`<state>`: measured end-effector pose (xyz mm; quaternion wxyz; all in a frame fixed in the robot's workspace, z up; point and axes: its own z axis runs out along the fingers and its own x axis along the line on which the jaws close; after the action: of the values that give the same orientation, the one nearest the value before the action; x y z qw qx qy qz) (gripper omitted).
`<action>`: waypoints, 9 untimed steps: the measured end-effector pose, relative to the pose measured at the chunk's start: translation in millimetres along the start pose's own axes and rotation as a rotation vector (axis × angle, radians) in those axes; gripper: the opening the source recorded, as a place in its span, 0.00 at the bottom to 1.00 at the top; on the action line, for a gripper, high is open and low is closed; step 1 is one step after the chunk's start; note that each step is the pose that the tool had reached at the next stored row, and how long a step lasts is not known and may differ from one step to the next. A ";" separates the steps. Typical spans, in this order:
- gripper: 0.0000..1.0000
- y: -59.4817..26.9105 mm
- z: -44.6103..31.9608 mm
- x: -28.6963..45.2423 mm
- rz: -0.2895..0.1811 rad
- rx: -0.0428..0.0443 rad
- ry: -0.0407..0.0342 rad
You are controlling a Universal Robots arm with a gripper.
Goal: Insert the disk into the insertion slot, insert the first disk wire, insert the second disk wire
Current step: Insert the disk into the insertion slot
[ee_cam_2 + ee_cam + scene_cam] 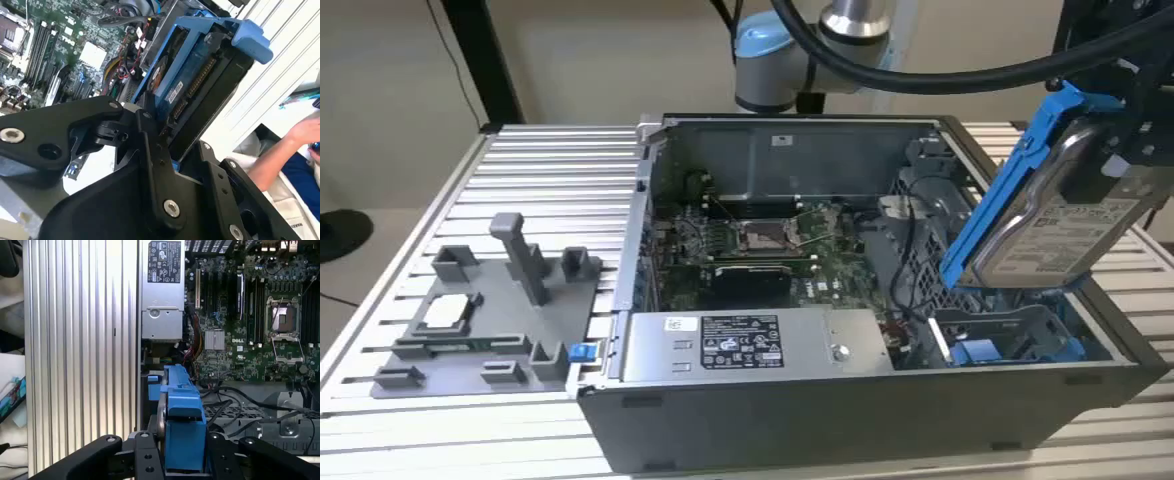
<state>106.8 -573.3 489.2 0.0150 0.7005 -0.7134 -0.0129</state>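
My gripper (pixel 1118 165) is shut on the disk (pixel 1061 235), a silver drive with a white label clipped in a bright blue frame. It hangs tilted above the open computer case's end at the exterior view's right. Below it lies the insertion slot (pixel 1007 335), a grey bay with blue latch tabs, apart from the disk. In the first wrist view the black fingers (pixel 145 455) clamp the blue frame (pixel 182 405) from both sides. The second wrist view shows the disk's connector edge (pixel 192 82) between the fingers (pixel 150 135).
The grey labelled power-supply box (pixel 747 345) sits at the case's near wall, the motherboard (pixel 761 245) behind it, loose black cables (pixel 907 265) beside the bay. A grey fixture (pixel 494 320) stands on the slatted table (pixel 547 170). A person's arm (pixel 290 145) shows off the table.
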 end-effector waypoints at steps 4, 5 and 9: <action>0.00 0.0 0.0 0.0 0.000 0.0000 0.0000; 0.00 0.0 0.0 0.0 0.000 0.0000 0.0000; 0.00 0.0 0.0 0.0 0.000 0.0000 0.0000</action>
<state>106.8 -573.4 489.2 0.0150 0.7005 -0.7134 -0.0129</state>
